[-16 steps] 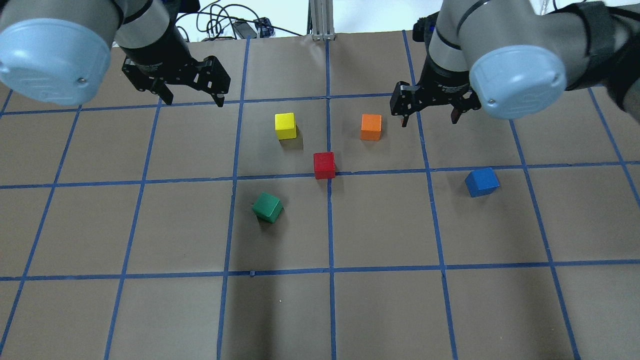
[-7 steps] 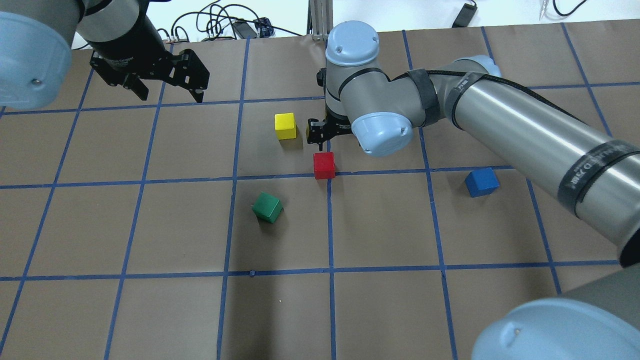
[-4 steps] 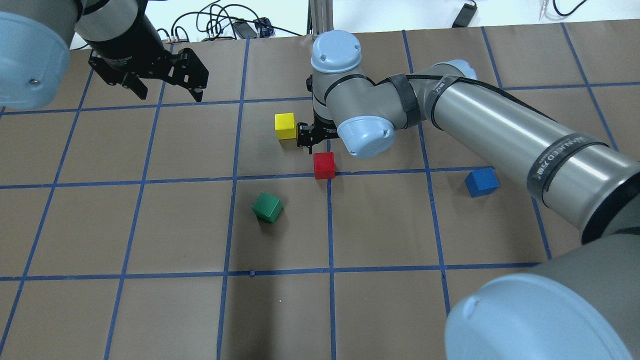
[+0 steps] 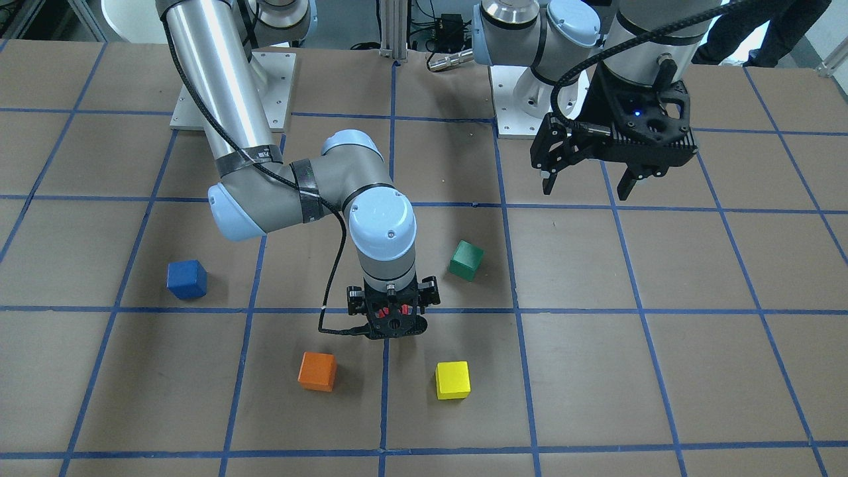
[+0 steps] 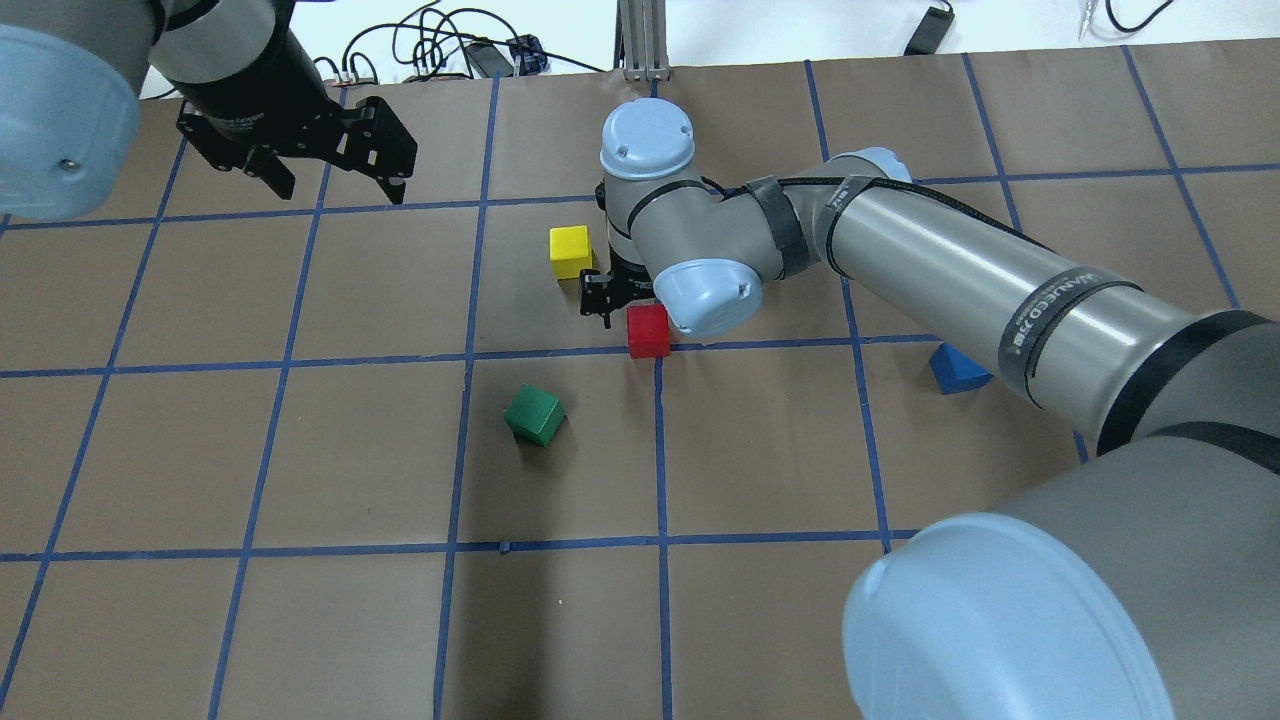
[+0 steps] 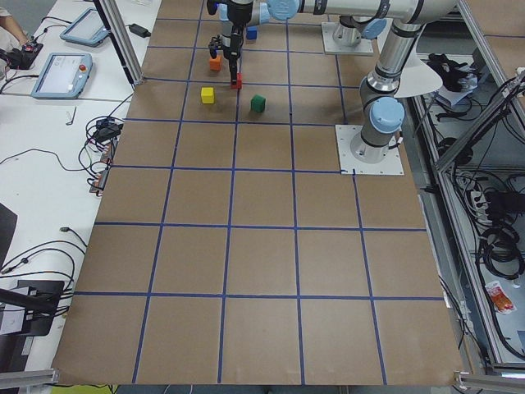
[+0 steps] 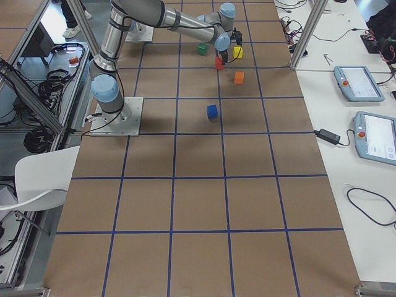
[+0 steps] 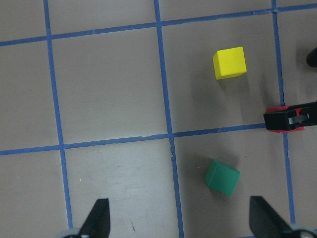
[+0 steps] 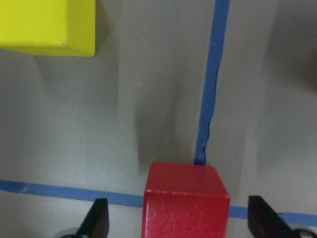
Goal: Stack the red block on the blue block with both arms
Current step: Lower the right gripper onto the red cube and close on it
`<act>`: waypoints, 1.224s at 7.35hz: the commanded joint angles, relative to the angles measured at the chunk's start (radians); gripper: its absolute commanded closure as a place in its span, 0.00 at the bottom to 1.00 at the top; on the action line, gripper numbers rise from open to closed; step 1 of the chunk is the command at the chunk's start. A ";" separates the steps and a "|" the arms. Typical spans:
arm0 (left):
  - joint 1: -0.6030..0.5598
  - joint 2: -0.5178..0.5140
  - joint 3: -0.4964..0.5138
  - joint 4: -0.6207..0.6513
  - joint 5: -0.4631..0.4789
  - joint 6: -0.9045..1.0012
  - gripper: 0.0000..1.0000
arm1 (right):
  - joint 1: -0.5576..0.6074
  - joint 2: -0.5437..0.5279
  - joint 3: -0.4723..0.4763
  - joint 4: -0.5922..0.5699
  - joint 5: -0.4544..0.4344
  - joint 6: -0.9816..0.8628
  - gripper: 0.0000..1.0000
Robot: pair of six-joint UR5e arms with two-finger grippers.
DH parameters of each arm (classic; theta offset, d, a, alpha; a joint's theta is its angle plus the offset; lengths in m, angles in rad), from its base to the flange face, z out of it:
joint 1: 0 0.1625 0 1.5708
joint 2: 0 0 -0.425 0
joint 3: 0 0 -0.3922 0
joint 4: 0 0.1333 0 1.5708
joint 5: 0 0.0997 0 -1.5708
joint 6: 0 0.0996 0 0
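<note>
The red block (image 5: 648, 332) sits on a blue tape crossing at the table's middle, partly under my right wrist. My right gripper (image 5: 628, 310) is open and low over it. In the right wrist view the red block (image 9: 185, 201) lies between the two spread fingers (image 9: 99, 218), apart from both. From the front, red shows between the jaws of the right gripper (image 4: 393, 319). The blue block (image 5: 955, 372) rests at the right, partly hidden by my right forearm, and is clear in the front view (image 4: 186, 279). My left gripper (image 5: 340, 190) is open, empty and held high at the back left.
A yellow block (image 5: 570, 251) stands just left of my right gripper. A green block (image 5: 534, 414) lies tilted nearer the front. An orange block (image 4: 317, 371) is hidden under my right arm from overhead. Cables lie beyond the table's far edge.
My right arm swung left from beside the orange block and came down over the red block, its gripper open. My left gripper shifted slightly left early on, then stayed still.
</note>
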 commanded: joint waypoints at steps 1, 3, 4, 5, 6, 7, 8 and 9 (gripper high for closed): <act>0.000 0.000 0.000 0.000 0.000 0.000 0.00 | 0.001 0.001 0.003 0.002 -0.001 0.002 0.23; 0.000 0.000 0.000 0.000 0.000 0.000 0.00 | 0.001 -0.003 0.003 0.014 -0.005 0.007 1.00; 0.002 0.000 0.000 0.002 0.000 0.000 0.00 | 0.001 -0.005 0.002 0.023 -0.005 0.008 1.00; 0.000 0.000 0.000 0.002 0.000 0.000 0.00 | 0.001 -0.017 -0.003 0.028 -0.005 0.007 1.00; 0.000 0.000 0.000 0.002 0.000 0.000 0.00 | -0.005 -0.037 -0.005 0.031 -0.007 0.005 1.00; 0.000 0.000 0.000 0.002 0.000 0.000 0.00 | -0.031 -0.101 -0.014 0.106 -0.007 -0.007 1.00; 0.000 0.000 0.000 0.002 0.000 0.000 0.00 | -0.071 -0.165 -0.035 0.205 -0.012 -0.007 1.00; 0.002 0.000 0.000 0.002 0.000 0.000 0.00 | -0.141 -0.218 -0.052 0.293 -0.015 -0.007 1.00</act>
